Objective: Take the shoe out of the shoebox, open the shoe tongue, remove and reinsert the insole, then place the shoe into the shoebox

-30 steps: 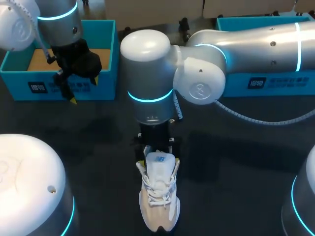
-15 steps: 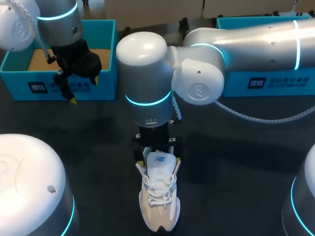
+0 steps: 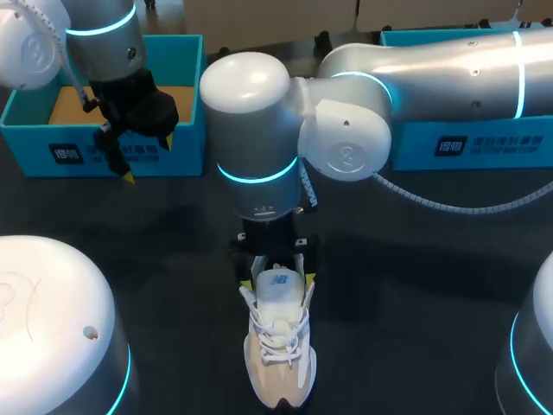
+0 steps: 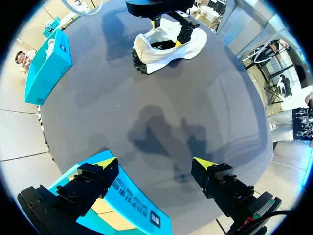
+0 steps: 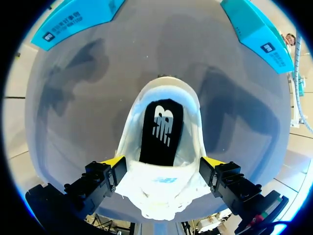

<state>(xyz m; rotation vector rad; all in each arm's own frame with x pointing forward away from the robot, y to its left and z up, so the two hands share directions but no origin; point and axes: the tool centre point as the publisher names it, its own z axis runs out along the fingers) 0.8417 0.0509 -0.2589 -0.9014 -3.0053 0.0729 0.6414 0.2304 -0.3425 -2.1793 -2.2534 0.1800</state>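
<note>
The shoe (image 3: 278,346) is standing on the table (image 3: 432,303), out of the shoebox (image 3: 34,143), its collar being straddled by the wide-spread fingers of the right gripper (image 5: 162,164). Tongue-opening is judged to be in hand. A pinch on the tongue (image 3: 278,290) is being called for next. The left gripper (image 4: 156,164) is being held wide and empty near the shoebox.

Left arm (image 3: 104,35) poised at rear left, left gripper (image 3: 148,161) with jaws parted; right arm (image 3: 449,69) crossing to centre, right gripper (image 3: 278,278) pointing down, jaws spread wide.
</note>
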